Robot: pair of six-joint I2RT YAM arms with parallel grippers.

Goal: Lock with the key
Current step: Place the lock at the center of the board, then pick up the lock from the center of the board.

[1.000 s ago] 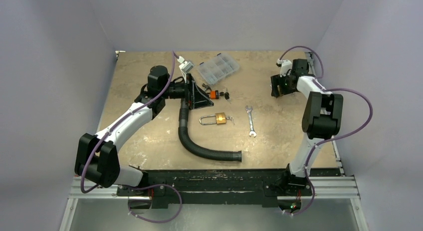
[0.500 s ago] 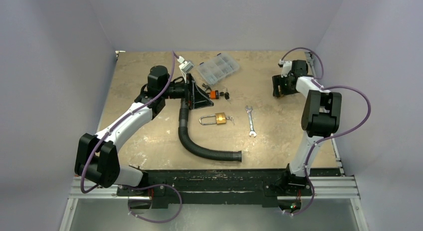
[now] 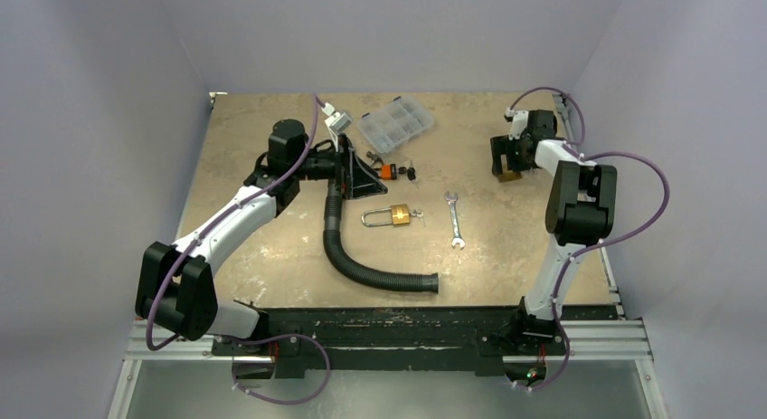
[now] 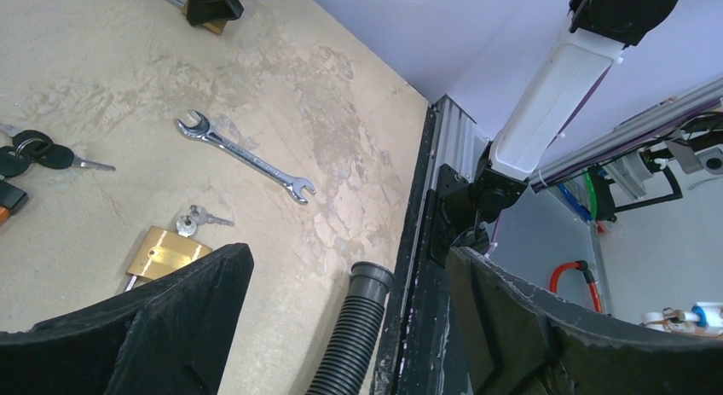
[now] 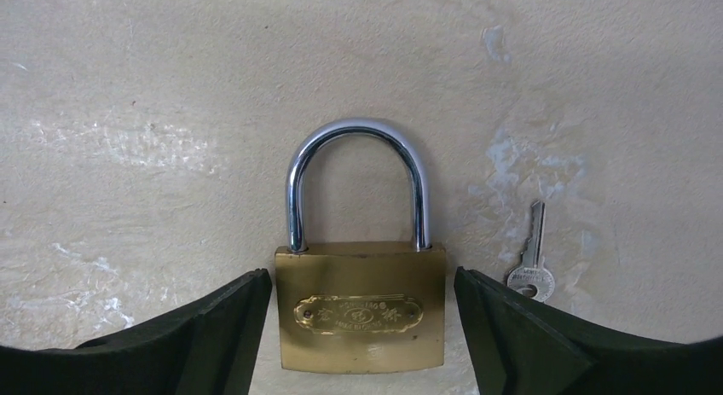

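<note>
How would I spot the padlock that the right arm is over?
Look to the far right side of the table, under the right arm's wrist. A brass padlock lies flat there between the open fingers, a single loose key beside it; the other padlock lies mid-table by the black hose.

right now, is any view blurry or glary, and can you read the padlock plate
Right wrist: padlock and key are sharp, with a bright glint on the shackle; the plate lettering is too small to read. Left wrist: wrench crisp. Top: even light, soft shadows, no glare.
</note>
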